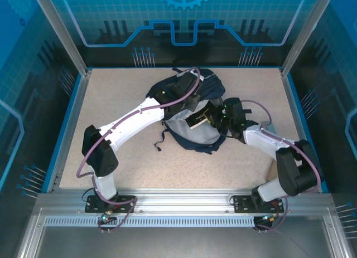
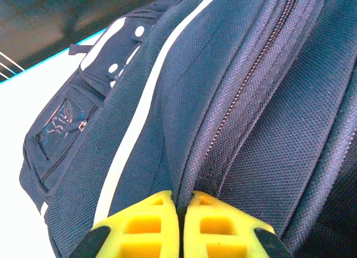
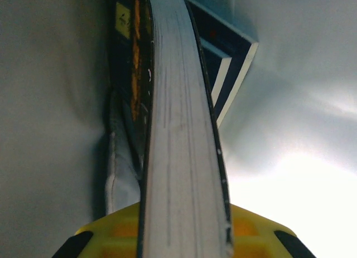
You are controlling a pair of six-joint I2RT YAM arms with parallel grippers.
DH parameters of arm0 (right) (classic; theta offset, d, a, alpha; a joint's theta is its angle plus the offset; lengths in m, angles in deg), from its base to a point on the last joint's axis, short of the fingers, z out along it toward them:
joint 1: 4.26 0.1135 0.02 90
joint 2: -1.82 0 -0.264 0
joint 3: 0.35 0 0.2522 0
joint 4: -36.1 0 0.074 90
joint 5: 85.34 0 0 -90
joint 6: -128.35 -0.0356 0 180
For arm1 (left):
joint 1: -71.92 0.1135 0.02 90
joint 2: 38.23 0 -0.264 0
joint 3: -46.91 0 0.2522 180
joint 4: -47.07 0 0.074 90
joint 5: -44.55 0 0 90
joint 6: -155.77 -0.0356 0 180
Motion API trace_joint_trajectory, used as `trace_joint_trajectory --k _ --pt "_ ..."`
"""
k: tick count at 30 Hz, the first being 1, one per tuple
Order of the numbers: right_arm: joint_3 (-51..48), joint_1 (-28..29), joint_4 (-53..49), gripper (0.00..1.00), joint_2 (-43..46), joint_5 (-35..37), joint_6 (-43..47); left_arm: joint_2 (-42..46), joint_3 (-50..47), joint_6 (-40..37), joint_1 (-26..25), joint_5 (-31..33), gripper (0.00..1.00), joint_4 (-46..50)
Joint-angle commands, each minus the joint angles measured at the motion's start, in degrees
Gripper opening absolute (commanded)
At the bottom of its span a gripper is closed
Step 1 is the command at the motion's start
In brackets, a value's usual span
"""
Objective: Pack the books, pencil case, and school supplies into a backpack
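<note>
A large soft navy-blue fabric backpack with thin white stripes lies slumped on the speckled beige bench, its pale-grey lining exposed. The left jaws are closed, pinching a fold of its fabric beside the zip. The right jaws clamp a thick dark-covered book, with pale page edges and a small yellow mark, inside the backpack's mouth against the lining.
</note>
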Motion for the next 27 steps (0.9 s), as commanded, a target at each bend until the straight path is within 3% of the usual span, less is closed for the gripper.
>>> trace_joint_trajectory --k 1,6,13,21,27 --pt "4.4 0.5 3.8 0.1 -4.6 -0.8 -0.5 5.2 1.0 1.5 -0.1 -1.0 0.02 -7.1" --pt "11.4 0.8 3.3 0.14 -11.8 -4.2 0.1 5.5 0.6 1.5 0.0 -1.0 0.02 -7.0" --pt "17.1 1.0 4.4 0.3 -18.8 -5.6 0.2 5.6 0.6 1.7 0.3 -1.7 0.02 -6.3" --pt "20.5 2.0 9.9 0.28 -25.6 -7.4 -4.0 5.6 0.1 1.9 0.4 -2.2 0.03 -6.6" --pt "23.7 2.1 6.7 0.31 -27.5 -7.7 -3.1 5.8 -0.3 1.9 0.3 -2.1 0.02 -6.1"
